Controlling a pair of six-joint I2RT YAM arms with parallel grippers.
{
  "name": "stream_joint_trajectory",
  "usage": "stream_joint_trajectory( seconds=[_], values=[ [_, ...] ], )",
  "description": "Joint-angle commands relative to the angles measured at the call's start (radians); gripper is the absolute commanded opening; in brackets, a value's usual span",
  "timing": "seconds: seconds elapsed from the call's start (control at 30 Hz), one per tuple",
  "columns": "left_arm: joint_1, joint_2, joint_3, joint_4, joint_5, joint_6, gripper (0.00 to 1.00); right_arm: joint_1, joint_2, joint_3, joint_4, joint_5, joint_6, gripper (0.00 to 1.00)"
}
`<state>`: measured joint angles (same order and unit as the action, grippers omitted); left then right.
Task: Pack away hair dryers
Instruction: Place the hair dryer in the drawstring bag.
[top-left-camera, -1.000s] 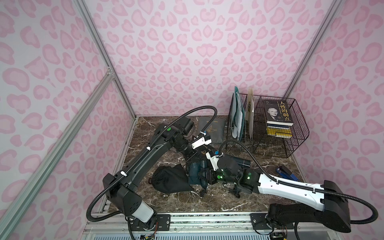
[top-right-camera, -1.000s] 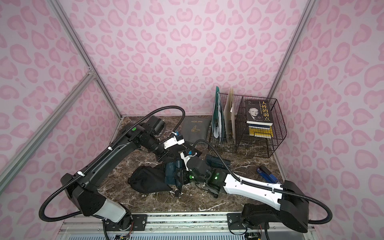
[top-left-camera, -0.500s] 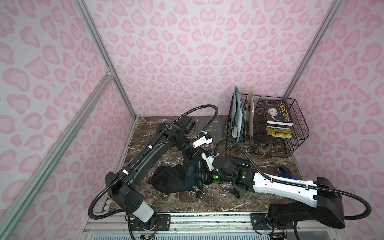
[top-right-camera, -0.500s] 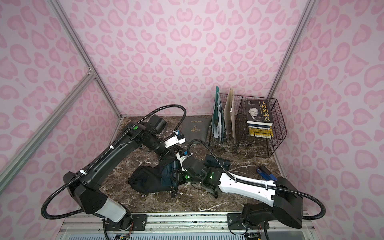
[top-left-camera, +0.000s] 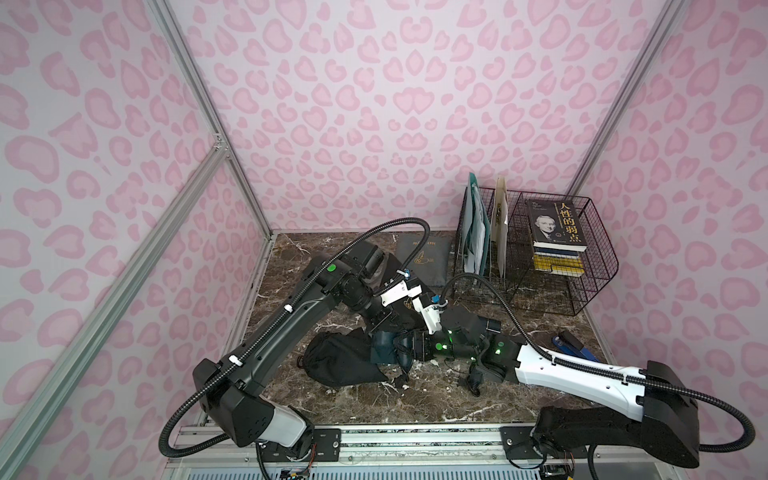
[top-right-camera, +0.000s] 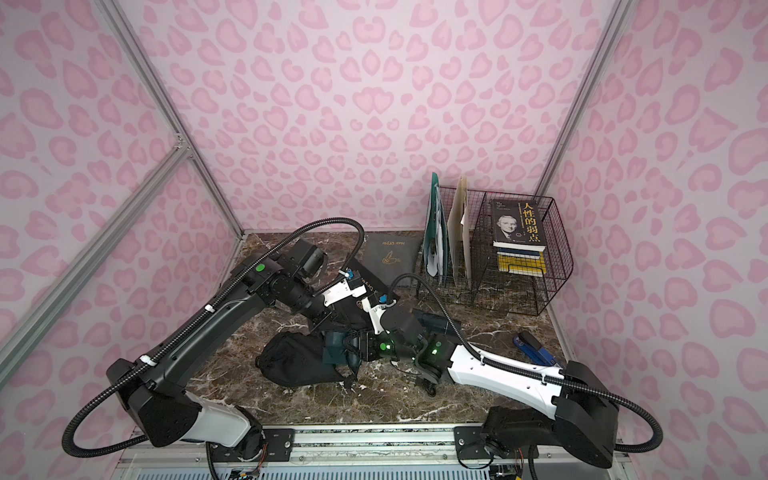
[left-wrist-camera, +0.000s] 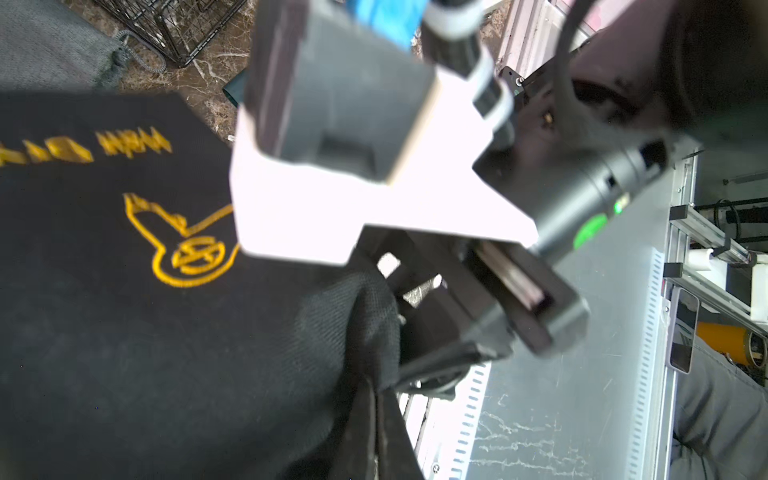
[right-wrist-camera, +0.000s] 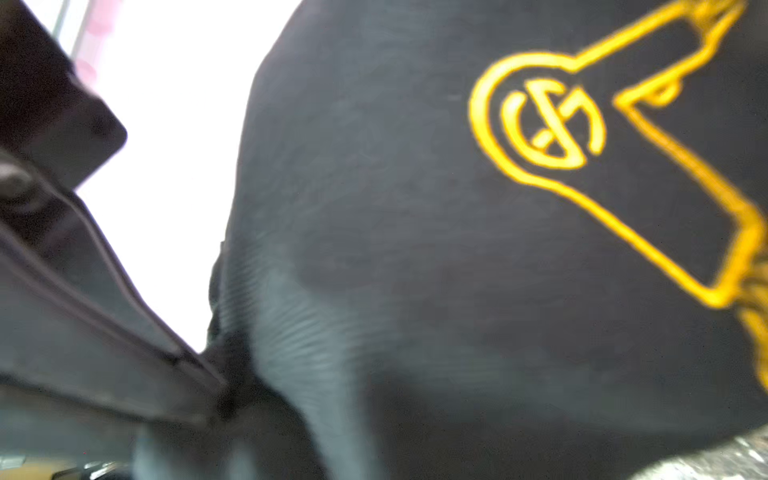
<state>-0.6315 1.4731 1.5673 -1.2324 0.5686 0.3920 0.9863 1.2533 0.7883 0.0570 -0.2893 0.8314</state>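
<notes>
A dark teal hair dryer (top-left-camera: 384, 347) (top-right-camera: 334, 347) lies low at the middle of the table. My right gripper (top-left-camera: 406, 349) is shut on its right end. A black pouch (left-wrist-camera: 145, 332) with gold print hangs just above and behind the hair dryer. My left gripper (left-wrist-camera: 374, 419) (top-left-camera: 376, 328) is shut on a fold of that black pouch's edge. The pouch's printed face (right-wrist-camera: 540, 208) fills the right wrist view, where gripper fingers show at the left edge. A mass of black fabric (top-left-camera: 336, 361) touches the dryer's left end. The dryer's black cord and plug (top-left-camera: 473, 380) trail under my right arm.
A grey pouch (top-left-camera: 424, 257) lies flat at the back. A wire basket (top-left-camera: 598, 282) at the back right holds books (top-left-camera: 557, 237) and upright folders (top-left-camera: 473, 232). A blue and black object (top-left-camera: 573, 345) lies by the right wall. My two wrists are close together.
My right arm has barely moved with the hair dryer, still up against the black fabric. The left arm has barely shifted and keeps hold of the pouch.
</notes>
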Motion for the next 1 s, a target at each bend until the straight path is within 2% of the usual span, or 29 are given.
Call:
stream_joint_trajectory(
  seconds=[0.0, 0.23, 0.53, 0.8, 0.97],
  values=[
    [-0.002, -0.009, -0.005, -0.022, 0.025, 0.017, 0.02, -0.024, -0.025, -0.027, 0.124, -0.032, 0.025, 0.0],
    [-0.002, -0.016, -0.031, -0.021, 0.004, 0.02, 0.02, -0.058, -0.094, -0.096, 0.204, -0.065, 0.071, 0.0],
    [-0.002, -0.049, -0.067, -0.021, -0.007, 0.02, 0.02, -0.112, -0.214, -0.207, 0.279, -0.011, 0.211, 0.0],
    [-0.016, -0.006, -0.015, -0.03, 0.046, -0.012, 0.02, -0.117, -0.197, -0.159, 0.252, -0.028, 0.221, 0.0],
    [-0.021, -0.016, -0.054, -0.024, 0.058, -0.017, 0.02, -0.132, -0.207, -0.16, 0.239, -0.001, 0.259, 0.0]
  ],
)
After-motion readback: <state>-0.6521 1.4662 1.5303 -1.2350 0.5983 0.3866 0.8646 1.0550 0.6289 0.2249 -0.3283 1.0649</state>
